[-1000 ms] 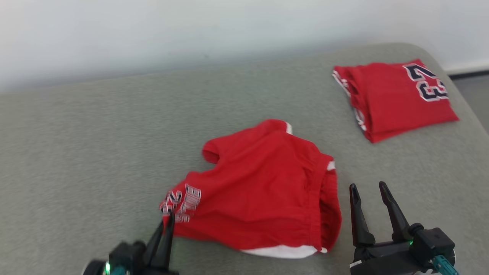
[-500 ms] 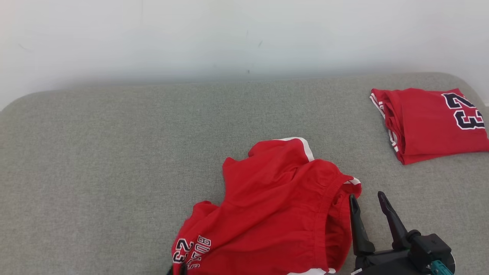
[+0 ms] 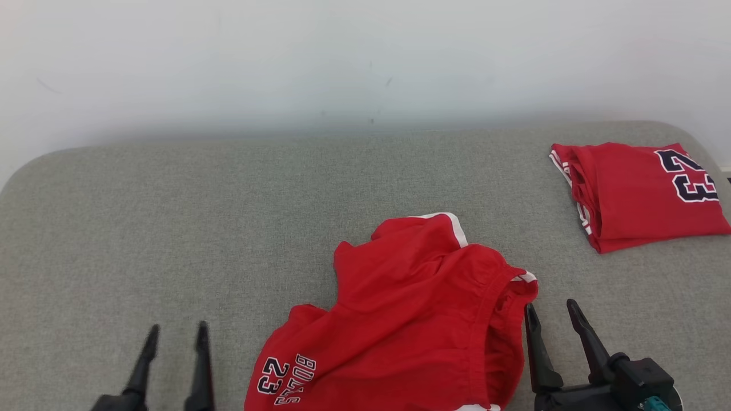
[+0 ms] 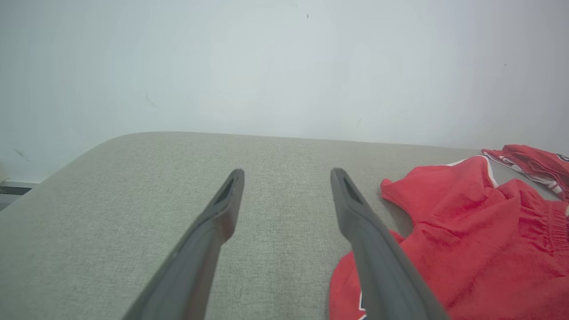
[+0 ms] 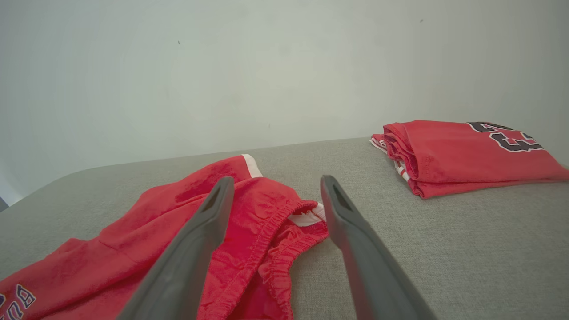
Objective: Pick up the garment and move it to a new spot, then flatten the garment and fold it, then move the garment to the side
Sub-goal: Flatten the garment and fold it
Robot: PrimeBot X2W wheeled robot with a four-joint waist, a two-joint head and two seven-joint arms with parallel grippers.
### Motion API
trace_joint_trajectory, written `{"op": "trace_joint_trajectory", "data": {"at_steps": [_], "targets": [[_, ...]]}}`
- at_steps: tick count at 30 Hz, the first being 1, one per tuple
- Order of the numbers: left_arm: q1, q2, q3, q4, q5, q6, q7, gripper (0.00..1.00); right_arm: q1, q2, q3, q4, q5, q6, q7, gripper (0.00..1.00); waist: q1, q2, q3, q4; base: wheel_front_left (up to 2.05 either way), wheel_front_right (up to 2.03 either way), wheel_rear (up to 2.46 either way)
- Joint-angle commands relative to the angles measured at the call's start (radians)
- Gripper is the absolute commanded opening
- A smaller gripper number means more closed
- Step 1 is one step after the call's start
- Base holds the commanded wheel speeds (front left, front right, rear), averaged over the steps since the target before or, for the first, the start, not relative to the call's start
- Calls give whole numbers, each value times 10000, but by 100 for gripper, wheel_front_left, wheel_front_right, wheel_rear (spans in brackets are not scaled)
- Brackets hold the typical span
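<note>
The garment [image 3: 411, 314], red shorts with white trim and a "23 BULLS" print, lies crumpled on the grey surface near the front middle; it also shows in the left wrist view [image 4: 466, 249] and the right wrist view [image 5: 213, 235]. My left gripper [image 3: 176, 334] stands open at the lower left, apart from the shorts, with nothing between its fingers [image 4: 360, 231]. My right gripper [image 3: 553, 314] is open just right of the elastic waistband [image 5: 284, 222], empty.
A folded red jersey with a "23" [image 3: 639, 194] lies at the back right [image 5: 462, 153]. The grey padded surface [image 3: 171, 228] has rounded corners and a white wall behind it. Open room lies left of the shorts.
My left gripper has let go of the printed corner of the shorts, opened and moved left. The head camera has shifted. The right gripper has stayed open beside the waistband.
</note>
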Motion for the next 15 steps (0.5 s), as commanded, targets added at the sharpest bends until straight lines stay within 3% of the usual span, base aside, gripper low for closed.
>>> {"op": "trace_joint_trajectory", "data": {"at_steps": [1, 7, 15], "targets": [[192, 5, 414, -137, 178, -33, -28, 100, 81, 25, 19, 68, 53, -27, -2, 100, 1, 0, -25, 0, 0, 0, 0], [365, -52, 1584, -208, 535, -406, -29, 100, 138, 49, 54, 330, 97, -27, -2, 100, 1, 0, -113, -43, 0, 0, 0], [442, -433, 2125, -96, 1040, -759, -30, 100, 126, 71, 292, 952, 207, -27, -2, 100, 1, 0, -192, -48, 0, 0, 0]]}}
